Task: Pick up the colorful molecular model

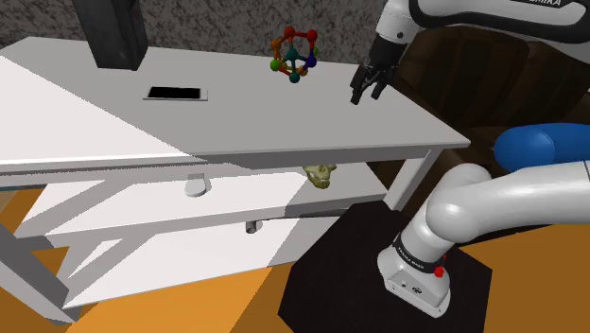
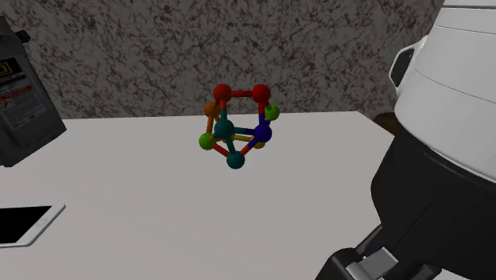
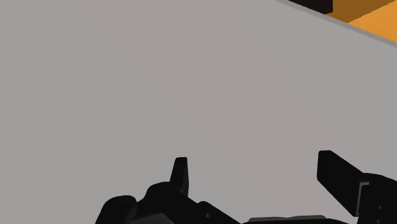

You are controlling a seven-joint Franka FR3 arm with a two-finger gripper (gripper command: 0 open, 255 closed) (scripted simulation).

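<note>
- A dark box [image 1: 112,33] stands at the upper left of the shoulder view, on the white table [image 1: 236,132].
- A flat white slab with a black face [image 1: 176,94] lies left of the middle.
- The colorful molecular model [image 1: 294,55] sits at the top middle, near the table's back edge.
- A small tan thing [image 1: 321,176], maybe a skull, lies on the shelf below.
- The black gripper [image 1: 367,96] hangs right of the model, not touching it.
- In the wrist view its fingers [image 3: 181,172] stand wide apart with nothing held.
</note>
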